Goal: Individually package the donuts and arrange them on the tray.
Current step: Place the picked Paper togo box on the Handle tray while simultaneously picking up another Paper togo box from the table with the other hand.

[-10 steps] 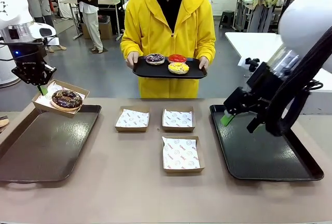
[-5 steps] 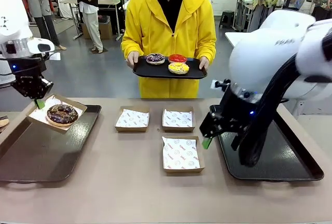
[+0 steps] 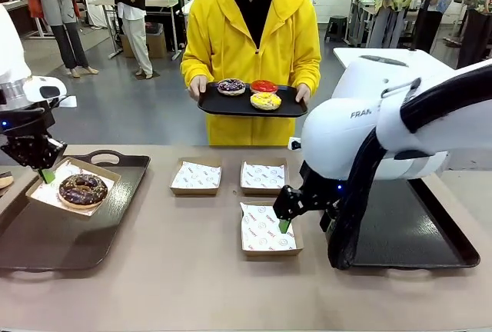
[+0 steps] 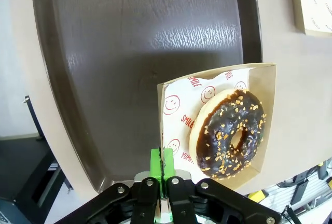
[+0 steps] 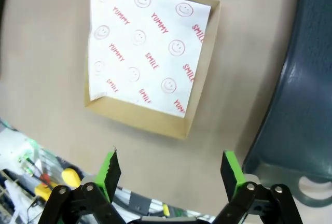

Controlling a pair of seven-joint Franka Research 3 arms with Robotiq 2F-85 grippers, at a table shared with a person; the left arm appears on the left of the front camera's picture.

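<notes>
- My left gripper (image 4: 162,159) pinches the rim of the donut box (image 4: 179,97); the chocolate donut (image 4: 228,133) lies inside, just beyond my fingertips.
- My right gripper (image 5: 171,172) stands wide open, an empty lined box (image 5: 148,53) straight ahead.

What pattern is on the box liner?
The liner: red smileys and words on white; right wrist view.
</notes>
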